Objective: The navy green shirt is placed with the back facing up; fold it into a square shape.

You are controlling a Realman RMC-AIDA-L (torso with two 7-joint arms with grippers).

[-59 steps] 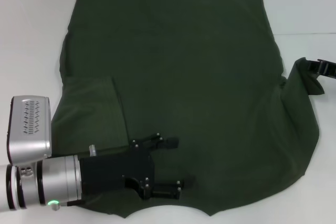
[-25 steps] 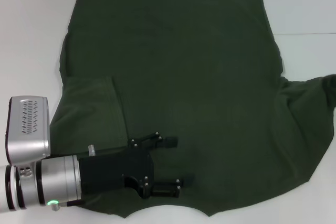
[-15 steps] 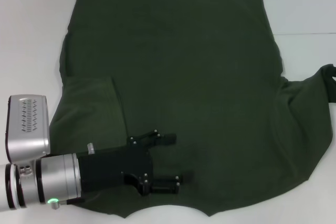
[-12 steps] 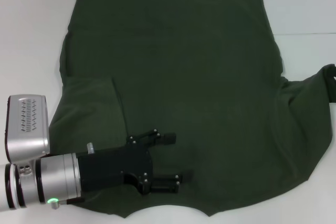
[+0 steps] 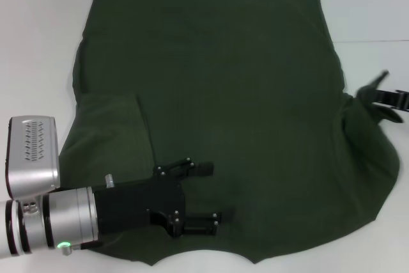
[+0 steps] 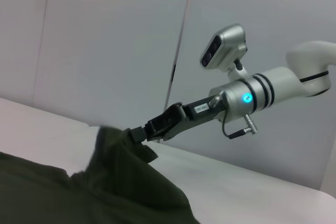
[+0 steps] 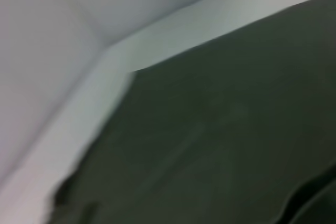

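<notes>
The navy green shirt [image 5: 217, 94] lies spread back-up on the white table [image 5: 38, 30], its left sleeve [image 5: 108, 132] folded inward. At the shirt's near edge my left gripper [image 5: 211, 194] rests over the cloth, open, with nothing between its fingers. My right gripper [image 5: 382, 97] is at the shirt's right side, shut on the right sleeve and holding it raised off the table. The left wrist view shows that gripper [image 6: 140, 132] pinching a lifted peak of the shirt [image 6: 121, 182]. In the right wrist view only the shirt [image 7: 220, 129], table and grey walls show.
White tabletop [image 5: 377, 11] surrounds the shirt on the left, right and near sides. A grey wall [image 6: 105, 51] stands behind the table's far edge.
The right gripper carried the sleeve out past the right edge, and has now come back leftward with the sleeve lifted higher. The left gripper has barely shifted.
</notes>
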